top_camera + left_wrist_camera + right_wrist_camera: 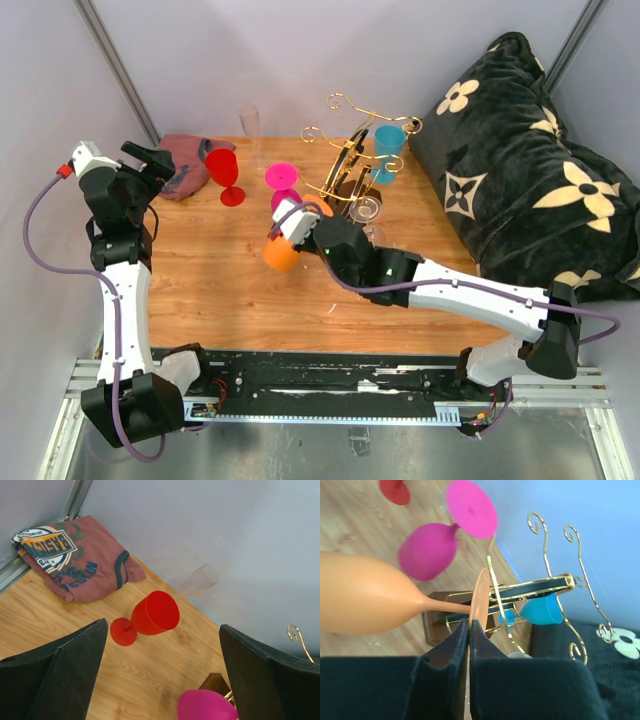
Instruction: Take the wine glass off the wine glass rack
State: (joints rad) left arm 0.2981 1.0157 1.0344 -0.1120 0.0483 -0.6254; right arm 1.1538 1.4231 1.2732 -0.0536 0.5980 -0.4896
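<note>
Right arm (470, 295) outstretched — tool (469, 623) pinches the orange wine glass (365, 600).

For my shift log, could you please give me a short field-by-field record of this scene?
Right claw: shut on the foot of the orange plastic wine glass, held sideways
Left claw: open, empty, facing the red plastic wine glass standing on the wooden table
Rack: dark wooden wine glass rack with gold wire arms; a blue plastic wine glass stands behind it
Orange foot versus rack: beside a wire arm; contact unclear
Also present: pink plastic wine glass, maroon printed T-shirt
</note>
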